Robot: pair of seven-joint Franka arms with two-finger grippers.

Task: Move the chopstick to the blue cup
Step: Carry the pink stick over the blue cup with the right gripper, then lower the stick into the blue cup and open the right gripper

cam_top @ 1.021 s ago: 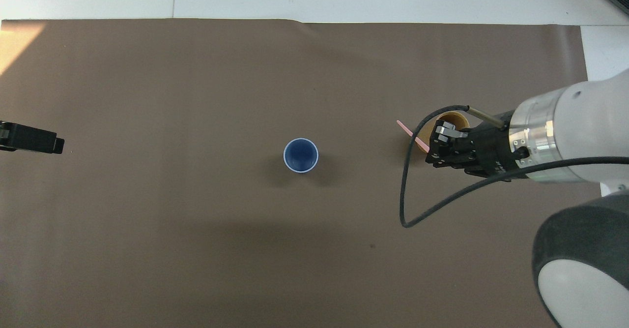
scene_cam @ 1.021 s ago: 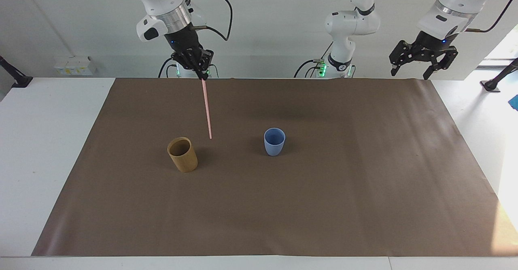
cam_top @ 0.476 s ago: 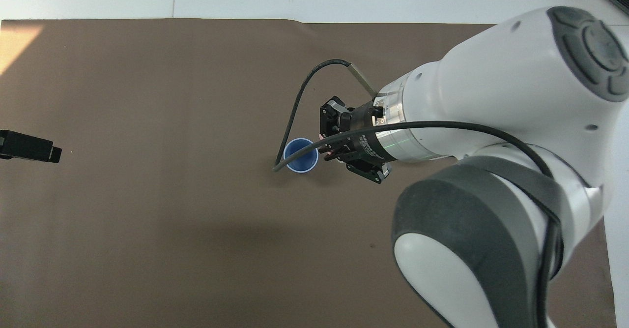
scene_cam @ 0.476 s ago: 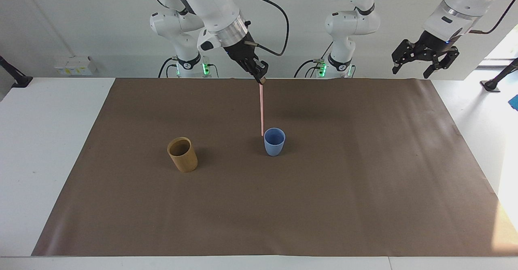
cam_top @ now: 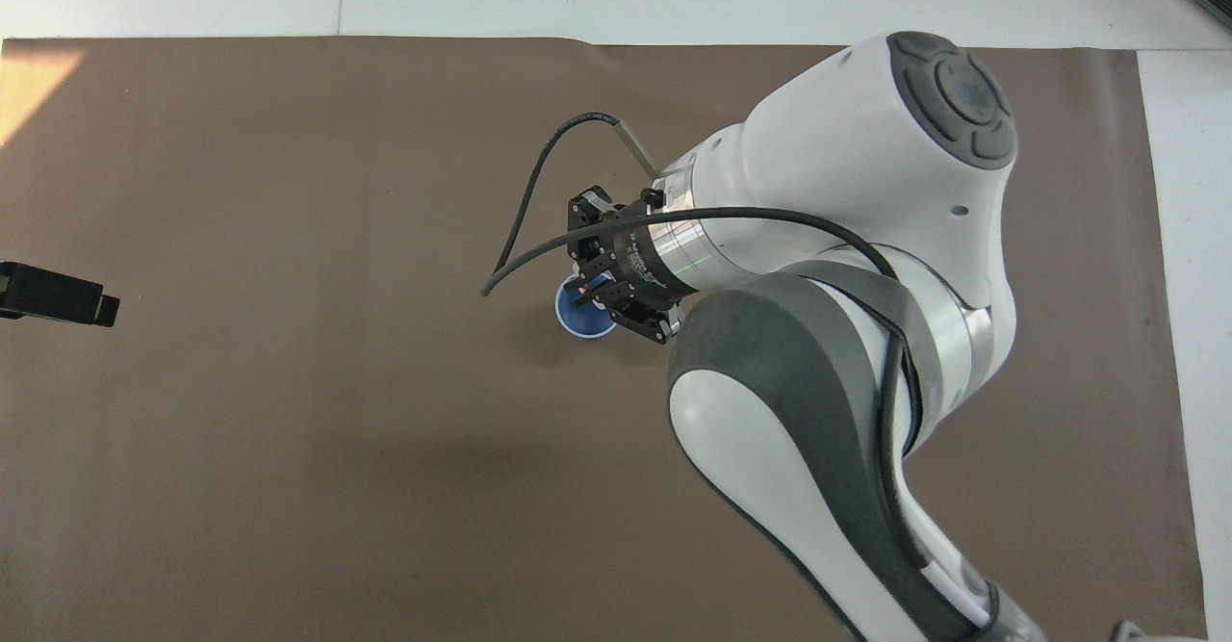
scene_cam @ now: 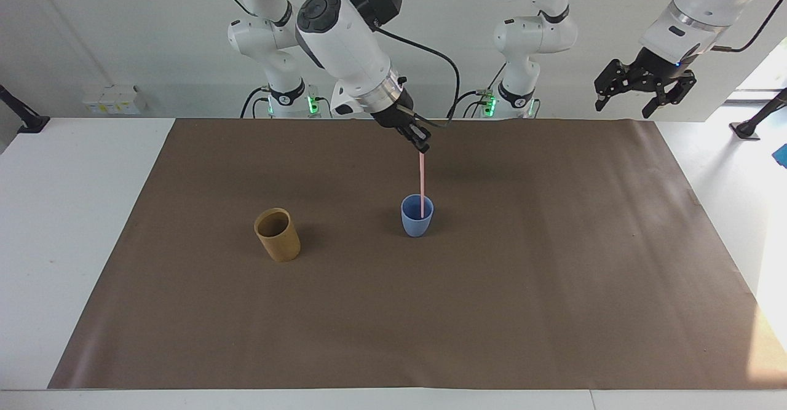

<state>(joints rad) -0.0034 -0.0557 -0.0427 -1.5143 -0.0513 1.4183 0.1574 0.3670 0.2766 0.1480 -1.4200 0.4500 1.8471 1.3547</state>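
Observation:
The pale pink chopstick (scene_cam: 422, 182) hangs nearly upright from my right gripper (scene_cam: 422, 147), which is shut on its top end. Its lower end sits inside the mouth of the blue cup (scene_cam: 417, 220), which stands upright near the middle of the brown mat. From overhead, my right gripper (cam_top: 583, 288) covers part of the blue cup (cam_top: 577, 321), and only a pink speck of the chopstick (cam_top: 584, 289) shows. My left gripper (scene_cam: 643, 89) waits open, raised over the mat's side at the left arm's end, and only its tip (cam_top: 58, 294) shows from overhead.
A tan-brown cylindrical cup (scene_cam: 278, 234) stands on the brown mat (scene_cam: 553, 287) beside the blue cup, toward the right arm's end; from overhead the right arm hides it. A black cable (cam_top: 539, 190) loops from the right wrist over the mat.
My right gripper carried the chopstick from above the tan cup's side across to the blue cup and came lower, so its tip now sits in the cup's mouth. The left arm barely moved.

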